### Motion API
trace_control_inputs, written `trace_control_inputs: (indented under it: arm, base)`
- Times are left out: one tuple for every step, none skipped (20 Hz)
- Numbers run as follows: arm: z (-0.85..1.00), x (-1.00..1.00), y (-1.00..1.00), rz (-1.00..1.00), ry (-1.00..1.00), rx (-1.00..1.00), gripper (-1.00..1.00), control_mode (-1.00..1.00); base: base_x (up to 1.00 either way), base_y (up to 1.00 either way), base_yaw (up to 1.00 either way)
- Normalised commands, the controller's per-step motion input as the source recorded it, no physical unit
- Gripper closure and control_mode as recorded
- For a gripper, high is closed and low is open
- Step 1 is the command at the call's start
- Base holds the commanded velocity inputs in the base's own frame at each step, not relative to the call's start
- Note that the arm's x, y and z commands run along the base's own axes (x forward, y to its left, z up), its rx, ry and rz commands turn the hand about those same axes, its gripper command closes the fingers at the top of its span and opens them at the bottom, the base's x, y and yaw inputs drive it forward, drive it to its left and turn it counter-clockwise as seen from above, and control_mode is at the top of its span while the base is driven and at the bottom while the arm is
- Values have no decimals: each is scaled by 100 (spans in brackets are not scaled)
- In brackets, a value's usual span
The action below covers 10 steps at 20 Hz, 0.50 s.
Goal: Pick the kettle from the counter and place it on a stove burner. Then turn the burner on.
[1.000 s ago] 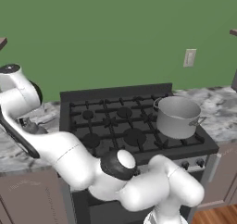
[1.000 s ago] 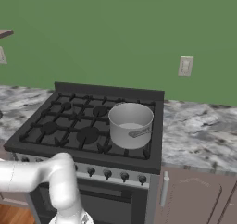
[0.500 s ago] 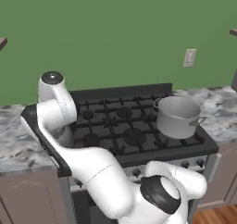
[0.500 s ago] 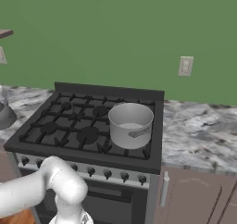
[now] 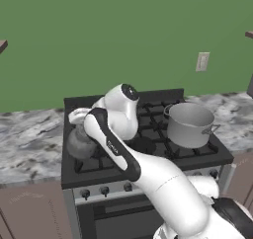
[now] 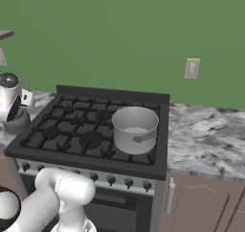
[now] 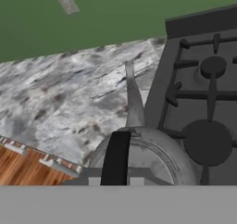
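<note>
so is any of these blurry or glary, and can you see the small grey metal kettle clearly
Left base view: even flat light, no glare; the small dull-grey metal kettle is half hidden behind the white arm. Hand view: soft and pixelated, the kettle cut off by the bottom. Right base view: sharp; large steel pot evenly lit.

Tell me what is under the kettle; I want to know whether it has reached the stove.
The kettle hangs at the stove's left edge, partly over its grates and partly over the counter. The surface directly beneath it is hidden by the kettle itself.

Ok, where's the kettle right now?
In the left base view the kettle is at the stove's left edge beside the marble counter, far from the pot.
</note>
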Motion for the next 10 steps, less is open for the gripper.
trace_control_inputs:
  arm:
    - [0,-1,-100,7,-2,9,100,-100]
    - [0,0,-95,2,-1,2,100,-100]
    - [0,0,-82,0,0,0,100,-100]
    - [0,0,-60,0,0,0,100,-100]
    - [0,0,-41,0,0,0,100,-100]
    - [0,0,-17,-6,1,0,100,-100]
    - [3,0,-2,-10,8,0,100,-100]
    - [21,6,0,-16,11,0,100,-100]
    - [30,4,0,-18,8,0,100,-100]
    - [26,10,6,-16,4,0,100,-100]
  base:
    - [0,0,0]
    - [0,0,0]
    - [0,0,0]
    - [0,0,0]
    - [0,0,0]
    - [0,0,0]
    - [0,0,0]
    - [0,0,0]
    - [0,0,0]
    - [0,0,0]
